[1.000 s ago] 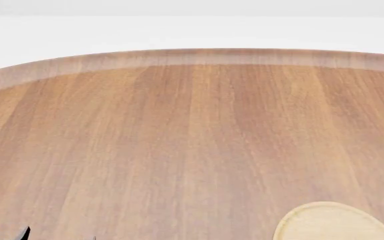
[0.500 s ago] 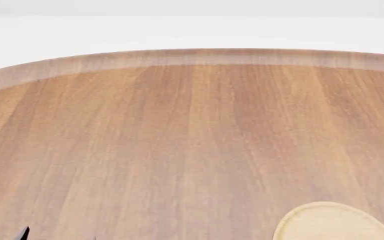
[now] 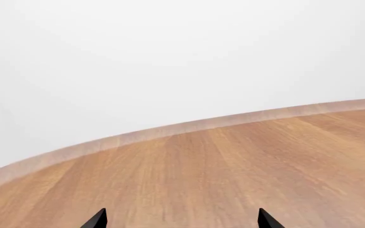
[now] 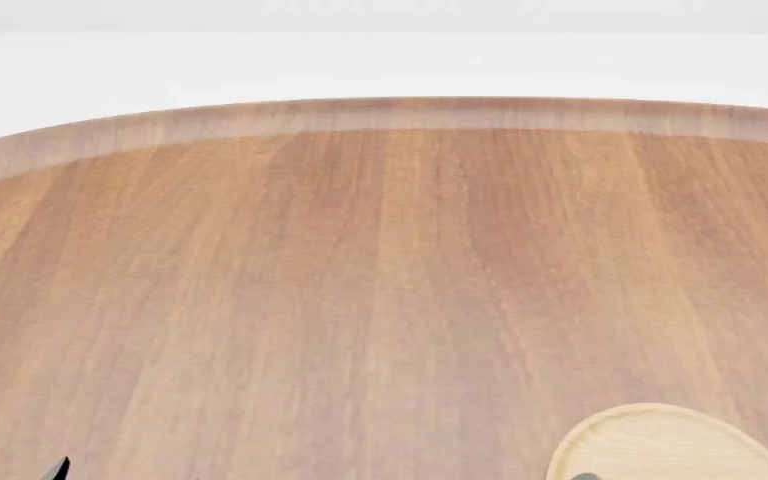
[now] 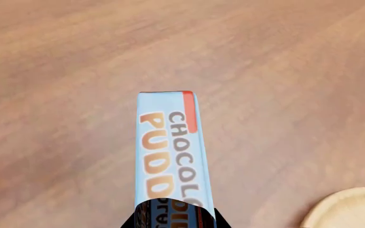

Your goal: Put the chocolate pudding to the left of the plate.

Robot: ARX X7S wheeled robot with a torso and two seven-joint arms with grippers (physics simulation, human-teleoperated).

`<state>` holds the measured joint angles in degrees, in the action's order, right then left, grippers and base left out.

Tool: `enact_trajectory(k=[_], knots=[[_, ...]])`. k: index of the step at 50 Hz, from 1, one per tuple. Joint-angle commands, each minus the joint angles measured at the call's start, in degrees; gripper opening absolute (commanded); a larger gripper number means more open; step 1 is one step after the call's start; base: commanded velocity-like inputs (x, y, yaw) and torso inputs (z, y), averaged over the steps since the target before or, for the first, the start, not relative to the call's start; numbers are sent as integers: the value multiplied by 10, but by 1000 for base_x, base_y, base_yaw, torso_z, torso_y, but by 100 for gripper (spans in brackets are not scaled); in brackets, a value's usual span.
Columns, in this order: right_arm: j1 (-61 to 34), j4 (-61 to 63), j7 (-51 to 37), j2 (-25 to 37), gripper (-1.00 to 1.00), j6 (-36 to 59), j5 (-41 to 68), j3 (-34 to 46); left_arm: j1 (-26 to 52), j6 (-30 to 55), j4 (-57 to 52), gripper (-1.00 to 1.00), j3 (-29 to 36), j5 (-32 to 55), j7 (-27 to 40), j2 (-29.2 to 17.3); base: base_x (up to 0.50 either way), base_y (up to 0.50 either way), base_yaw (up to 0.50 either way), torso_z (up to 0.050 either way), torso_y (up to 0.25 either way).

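My right gripper [image 5: 175, 216] clamps the chocolate pudding [image 5: 167, 147], which juts out ahead of it over the table [image 5: 55, 71], near the bare plate [image 5: 350, 209]. My left gripper [image 3: 181, 221] stands spread, holding nothing.

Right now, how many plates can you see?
1. The plate lies on the table at the near right edge of the head view; the right wrist view shows it too. More may sit out of view.

A big round wooden table [image 4: 357, 300] fills the view. Its far edge curves. Behind it is a plain white wall [image 3: 169, 57].
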<state>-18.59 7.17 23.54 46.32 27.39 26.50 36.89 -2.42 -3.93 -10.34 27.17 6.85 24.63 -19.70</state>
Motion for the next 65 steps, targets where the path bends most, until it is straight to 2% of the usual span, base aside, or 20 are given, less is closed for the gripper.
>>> enact_trajectory(k=[1,35,49,65], knots=[[-30,-13,9,-5,-100,1,-15,-4,2,-1,3,100,3,-5,4,0,0,0,0,0,0],[-96,-120,34,-49,-100,-17,-44,8,3,-5,10,100,12,-6,5,-2,0,0,0,0,0],[-130,-208,47,-87,-100,-46,-60,14,6,-8,15,100,16,-7,6,-1,0,0,0,0,0],[-153,-250,61,-114,-100,-65,-71,25,7,-11,18,100,19,-7,6,-2,0,0,0,0,0]])
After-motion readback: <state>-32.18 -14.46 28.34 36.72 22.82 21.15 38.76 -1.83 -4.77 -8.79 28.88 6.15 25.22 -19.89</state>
